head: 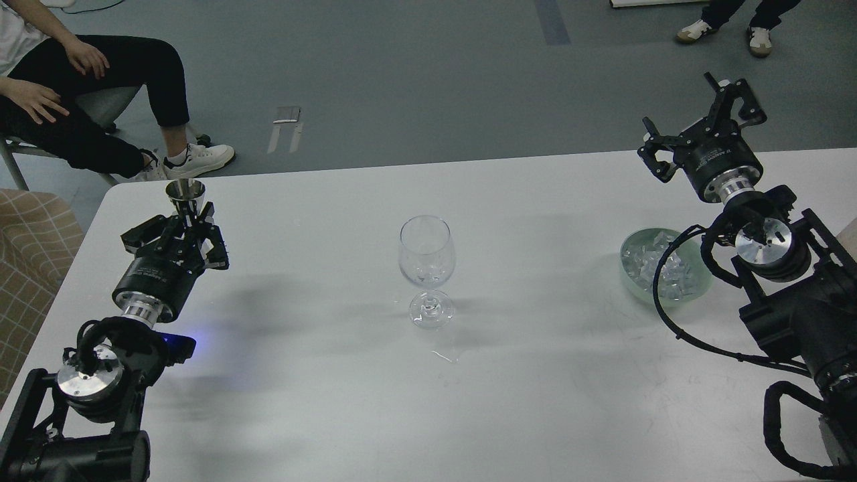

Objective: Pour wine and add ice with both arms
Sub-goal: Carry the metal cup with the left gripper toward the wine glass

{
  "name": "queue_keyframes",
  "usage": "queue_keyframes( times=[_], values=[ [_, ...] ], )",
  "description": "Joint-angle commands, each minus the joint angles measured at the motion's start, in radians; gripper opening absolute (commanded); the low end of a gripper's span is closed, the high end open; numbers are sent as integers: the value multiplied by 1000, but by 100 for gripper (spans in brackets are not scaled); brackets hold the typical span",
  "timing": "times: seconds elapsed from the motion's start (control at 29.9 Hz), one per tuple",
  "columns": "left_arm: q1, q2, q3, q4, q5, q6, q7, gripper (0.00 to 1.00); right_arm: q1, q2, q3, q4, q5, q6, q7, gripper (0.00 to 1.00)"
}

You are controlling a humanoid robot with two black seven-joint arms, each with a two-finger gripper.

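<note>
A clear wine glass (427, 268) stands upright mid-table with nothing in its bowl. A pale green glass bowl (632, 282) at the right holds many clear ice cubes (663, 266). My left gripper (189, 224) is shut on the waist of a small steel jigger cup (185, 194), holding it upright above the table, well left of the glass. My right gripper (696, 120) is open and empty, raised above the table's far right edge, behind the bowl.
The white table (522, 402) has a small wet streak (445, 355) in front of the glass. A seated person (80, 100) is beyond the far left corner, and another person's feet (723, 30) show at the top right. A checked fabric seat (30, 268) stands left.
</note>
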State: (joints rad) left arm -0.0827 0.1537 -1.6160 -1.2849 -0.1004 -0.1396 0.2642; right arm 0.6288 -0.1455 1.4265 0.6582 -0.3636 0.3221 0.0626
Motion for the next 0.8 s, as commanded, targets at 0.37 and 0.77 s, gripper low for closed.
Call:
queue_keyframes(
  times=[0.37, 0.77],
  values=[
    [29, 21, 94, -116, 5, 9, 30, 12, -1, -9, -1, -2, 0, 0, 0, 100],
    [29, 44, 192, -197, 50, 6, 37, 4, -8, -9, -1, 0, 0, 0, 0, 100]
  ],
)
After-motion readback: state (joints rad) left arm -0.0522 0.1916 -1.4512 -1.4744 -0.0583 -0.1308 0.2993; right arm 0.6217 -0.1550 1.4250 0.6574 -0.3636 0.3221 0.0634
